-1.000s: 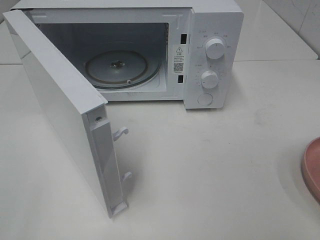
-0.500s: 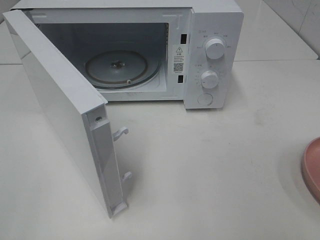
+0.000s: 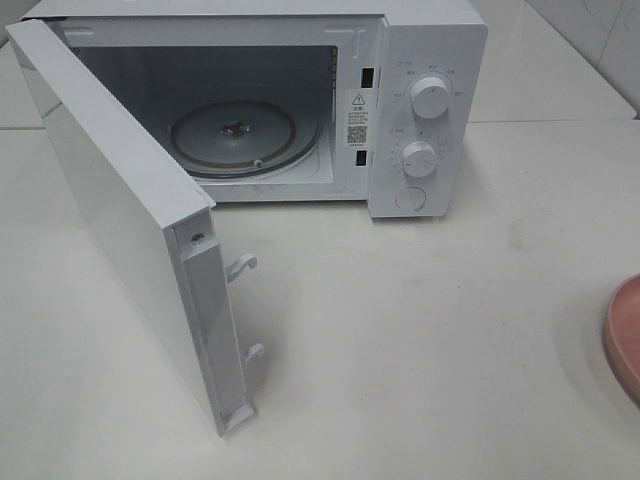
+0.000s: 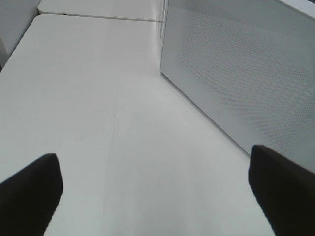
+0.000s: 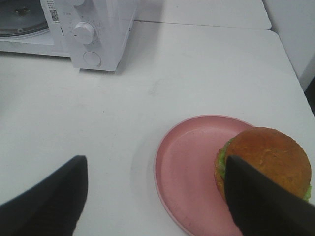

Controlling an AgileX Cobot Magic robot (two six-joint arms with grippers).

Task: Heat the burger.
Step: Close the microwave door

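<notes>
The burger (image 5: 268,155), with a golden-brown bun and green lettuce, sits on the right side of a pink plate (image 5: 189,162) in the right wrist view. My right gripper (image 5: 157,196) hovers open above the plate's near side. One dark finger (image 5: 261,201) overlaps the burger's near edge in the picture, and nothing is held. The exterior view shows only the plate's rim (image 3: 625,335) at the right edge, with the burger out of frame. My left gripper (image 4: 157,196) is open and empty over bare table beside the microwave door (image 4: 241,78). Neither gripper shows in the exterior view.
The white microwave (image 3: 425,60) stands at the back with its door (image 3: 120,210) swung wide toward the front left. Its glass turntable (image 3: 235,135) holds nothing. Two knobs (image 3: 430,97) and a round button (image 3: 410,198) are on its right panel. White table (image 3: 420,340) lies between microwave and plate.
</notes>
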